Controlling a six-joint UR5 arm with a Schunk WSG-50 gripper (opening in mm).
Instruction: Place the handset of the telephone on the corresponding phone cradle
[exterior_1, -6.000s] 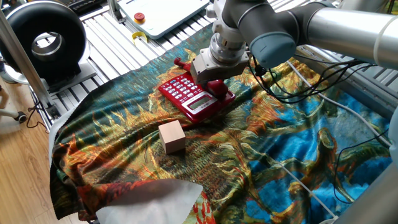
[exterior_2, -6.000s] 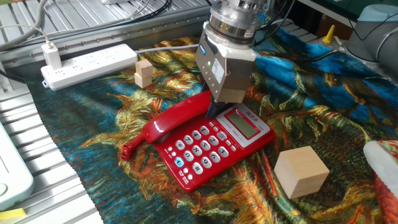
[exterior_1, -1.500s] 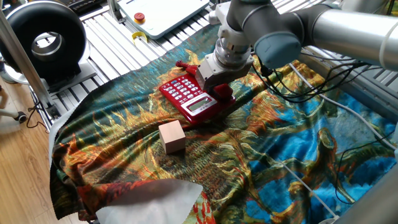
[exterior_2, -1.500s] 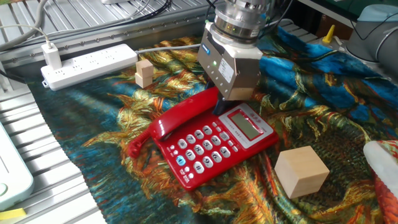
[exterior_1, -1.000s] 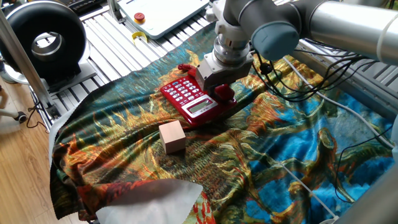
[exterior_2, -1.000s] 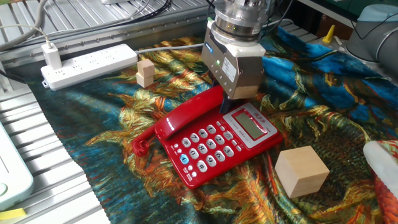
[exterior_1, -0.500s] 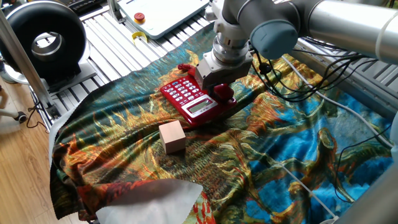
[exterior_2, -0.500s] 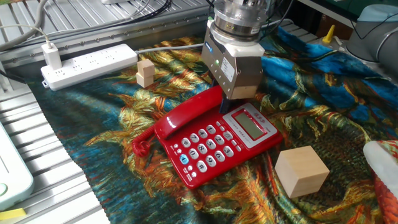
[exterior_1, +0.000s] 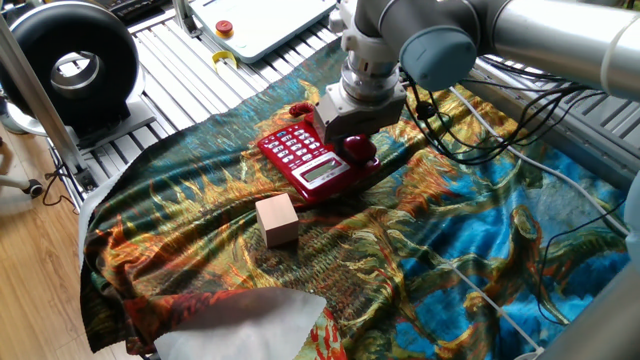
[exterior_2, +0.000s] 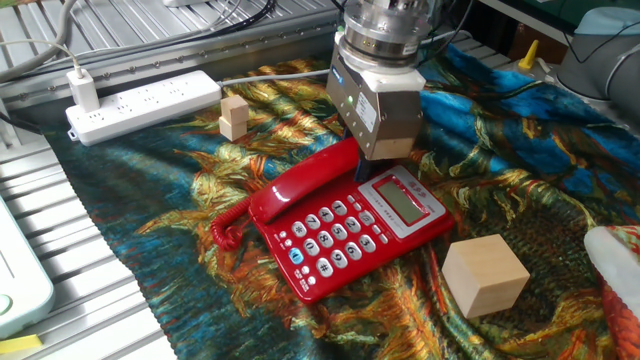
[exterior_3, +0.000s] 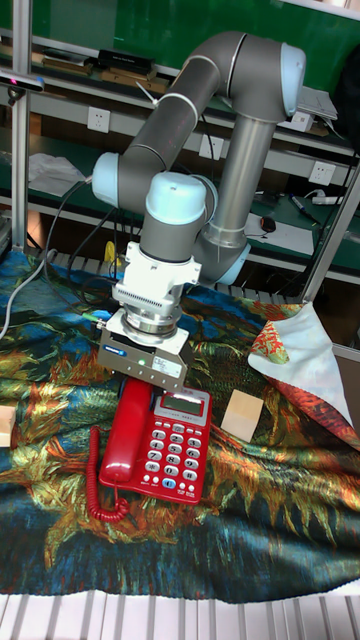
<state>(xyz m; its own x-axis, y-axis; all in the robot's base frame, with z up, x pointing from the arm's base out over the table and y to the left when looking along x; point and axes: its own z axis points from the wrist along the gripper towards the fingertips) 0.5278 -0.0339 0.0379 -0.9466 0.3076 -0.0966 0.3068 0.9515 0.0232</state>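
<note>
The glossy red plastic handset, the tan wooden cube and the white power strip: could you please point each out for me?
Glossy red plastic handset (exterior_2: 300, 185), the other fixed view, middle of its back.
Tan wooden cube (exterior_2: 484, 275), the other fixed view, top face.
White power strip (exterior_2: 145, 100), the other fixed view, socket face.

The robot is a thick arm of silver-grey metal tubes (exterior_3: 190, 95) joined by rounded joints with pale blue-grey plastic caps (exterior_3: 178, 200). A ribbed, ringed metal wrist flange (exterior_2: 385, 30) widens into a boxy grey gripper housing (exterior_2: 378, 108) with tan lower edges, a small green indicator light and a blue mark on one face. Black cables (exterior_1: 500, 130) trail loosely beside the arm.
</note>
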